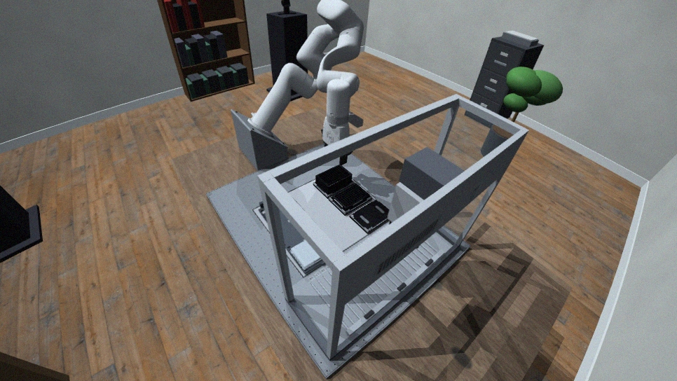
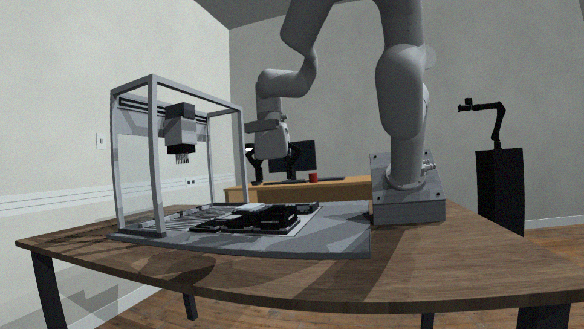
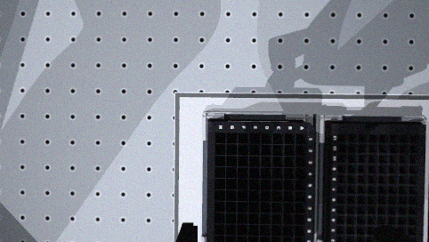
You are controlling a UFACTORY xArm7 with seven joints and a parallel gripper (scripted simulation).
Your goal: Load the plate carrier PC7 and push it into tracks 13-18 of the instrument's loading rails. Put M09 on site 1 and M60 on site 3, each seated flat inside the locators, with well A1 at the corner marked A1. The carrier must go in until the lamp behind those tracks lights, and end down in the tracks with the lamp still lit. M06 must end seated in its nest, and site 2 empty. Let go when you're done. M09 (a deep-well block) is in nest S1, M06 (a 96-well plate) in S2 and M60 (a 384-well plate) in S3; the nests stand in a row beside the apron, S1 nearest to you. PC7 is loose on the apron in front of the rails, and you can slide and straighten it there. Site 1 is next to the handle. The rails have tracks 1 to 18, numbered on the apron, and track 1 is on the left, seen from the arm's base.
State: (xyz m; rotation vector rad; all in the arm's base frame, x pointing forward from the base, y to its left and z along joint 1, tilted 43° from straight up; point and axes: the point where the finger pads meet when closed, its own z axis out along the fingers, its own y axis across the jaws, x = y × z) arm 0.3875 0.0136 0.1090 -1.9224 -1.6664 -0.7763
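The gripper hangs well above the bench, jaws spread wide, pinching nothing, out beyond the near end of the nest row. Below it lies open perforated plate. M09 sits in S1, nearest the arm, M06 next, M60 last; their long sides lie side by side across the row. PC7 lies on the apron under the frame, short of the rails.

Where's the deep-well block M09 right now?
M09 sits in the nest nearest the arm's base, first in the row of three, beside M06; the open gripper hangs above.
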